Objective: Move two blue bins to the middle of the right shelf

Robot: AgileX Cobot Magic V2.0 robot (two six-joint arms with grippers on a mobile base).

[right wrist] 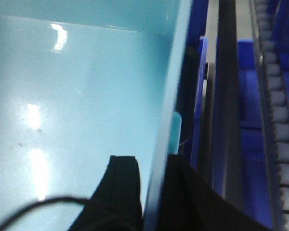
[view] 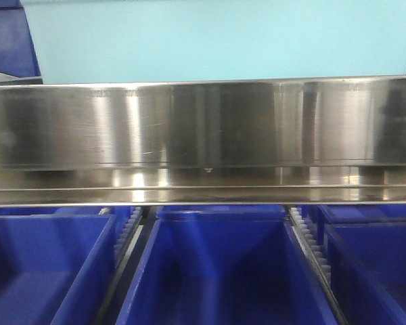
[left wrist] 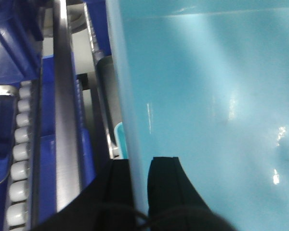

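A pale light-blue bin (view: 216, 37) fills the top of the front view, just above the right shelf's shiny steel front rail (view: 203, 125). My left gripper (left wrist: 139, 166) is shut on the bin's left wall (left wrist: 123, 106), one black finger inside and one outside. The bin's empty inside (left wrist: 216, 110) fills the left wrist view. In the right wrist view my right gripper (right wrist: 151, 166) is shut on the bin's right wall (right wrist: 171, 86), again with a finger on each side. Only this one pale bin shows.
Dark royal-blue crates (view: 220, 271) sit on the tier below the rail, with white roller tracks (view: 311, 247) between them. More rollers (left wrist: 19, 159) and steel rails (right wrist: 226, 96) run close beside the bin's outer walls.
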